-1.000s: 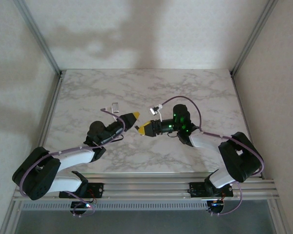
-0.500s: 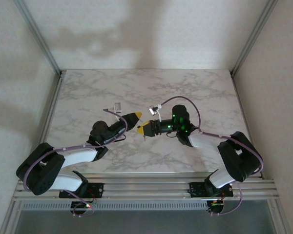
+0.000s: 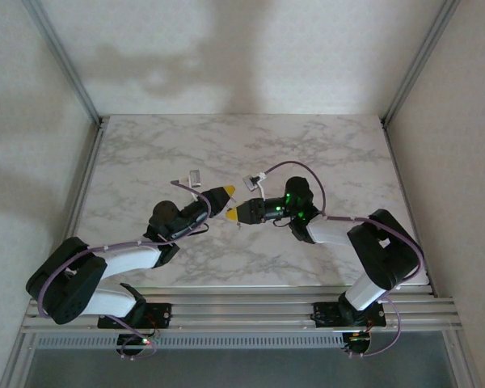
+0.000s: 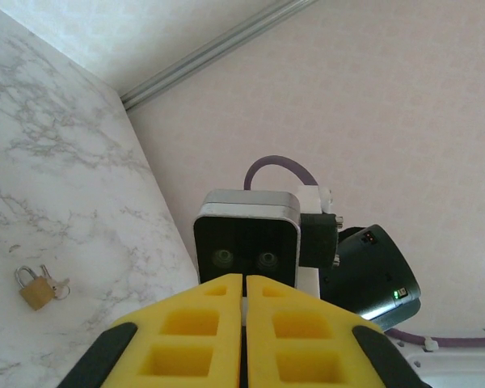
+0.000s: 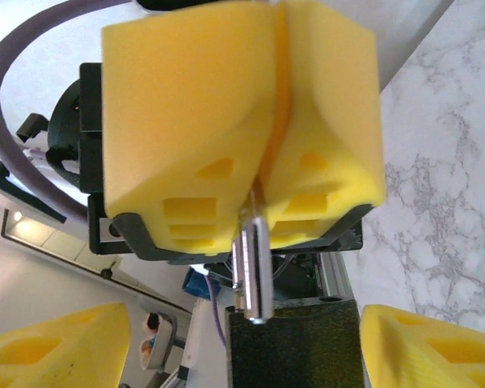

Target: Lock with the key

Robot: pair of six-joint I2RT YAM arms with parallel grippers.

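My left gripper (image 3: 225, 194) is lifted above the marble table and shut. In the right wrist view its yellow fingers (image 5: 186, 105) pinch a slim silver key (image 5: 250, 275), seen edge-on and hanging out below the pads. My right gripper (image 3: 233, 213) faces it tip to tip and stands open. Its yellow fingertips (image 5: 56, 347) flank the key's free end without touching it. In the left wrist view the left gripper (image 4: 244, 279) shows its pads pressed together. A small brass padlock (image 4: 36, 288) lies on the table with a small key beside it.
The marble table (image 3: 323, 153) is bounded by aluminium posts and pale walls at the back and sides. A metal rail (image 3: 242, 307) carrying both arm bases runs along the near edge. The right wrist's camera housing (image 4: 246, 234) sits just beyond my left fingertips.
The two grippers have barely moved. The left stays shut on the key.
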